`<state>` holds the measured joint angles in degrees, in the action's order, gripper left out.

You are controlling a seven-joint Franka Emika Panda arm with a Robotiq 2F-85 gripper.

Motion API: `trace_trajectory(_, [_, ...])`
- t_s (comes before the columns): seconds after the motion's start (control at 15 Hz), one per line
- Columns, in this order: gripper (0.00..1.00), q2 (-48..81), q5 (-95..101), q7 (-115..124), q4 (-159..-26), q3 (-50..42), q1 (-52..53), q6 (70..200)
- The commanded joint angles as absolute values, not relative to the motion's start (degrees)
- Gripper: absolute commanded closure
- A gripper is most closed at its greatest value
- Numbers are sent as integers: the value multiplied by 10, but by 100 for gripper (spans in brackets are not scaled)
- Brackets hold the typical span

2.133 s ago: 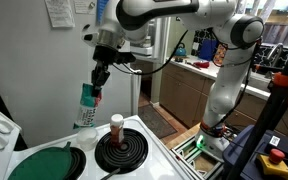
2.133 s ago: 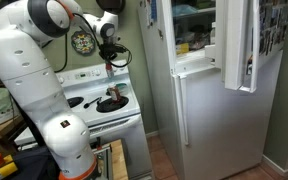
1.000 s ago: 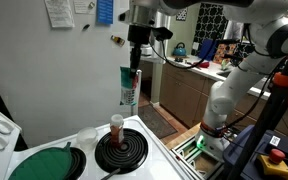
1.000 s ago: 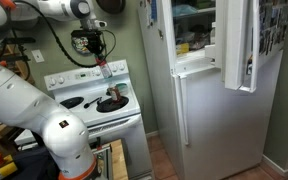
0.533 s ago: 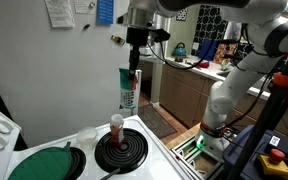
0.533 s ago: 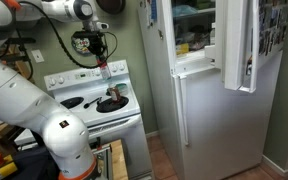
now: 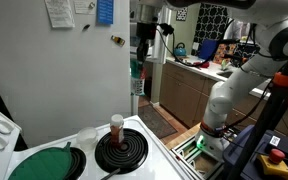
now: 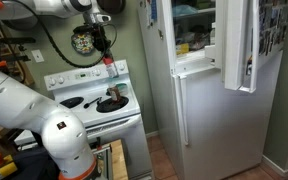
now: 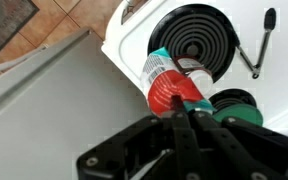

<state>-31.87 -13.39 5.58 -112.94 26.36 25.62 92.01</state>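
Observation:
My gripper [image 7: 139, 48] is shut on a soft green, white and red packet, and holds it upright high above the white stove [image 7: 159, 145]. It shows in both exterior views; the gripper [image 8: 103, 40] hangs near the stove's front edge with the packet [image 8: 108, 62] below it. In the wrist view the gripper [image 9: 181, 112] clamps the packet [image 9: 170, 82], with the black coil burner [image 9: 196, 35] far below. A small white-capped bottle [image 7: 116, 125] stands on the burner [image 7: 122, 152].
A green lid [image 7: 46, 164] lies on the neighbouring burner and shows in the wrist view [image 9: 242, 104]. A pair of tongs sits on the stove. A white refrigerator [image 8: 199, 100] with an open door [image 8: 239, 45] stands beside the stove. The refrigerator's white side panel [image 7: 64, 70] is close to the packet.
My gripper has carried the packet up and sideways, toward the edge of the white panel. The small bottle on the burner has not moved.

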Motion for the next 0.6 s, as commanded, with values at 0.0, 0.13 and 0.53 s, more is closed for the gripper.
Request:
trace_trajectory(0.0, [100, -390, -94, 94, -1151, 245, 223, 874])
trace_trajectory(0.13, [100, -412, -74, 107, -1150, 234, 199, 867])
trace_trajectory(0.53, [99, -412, -60, 102, -1133, 227, 167, 871])
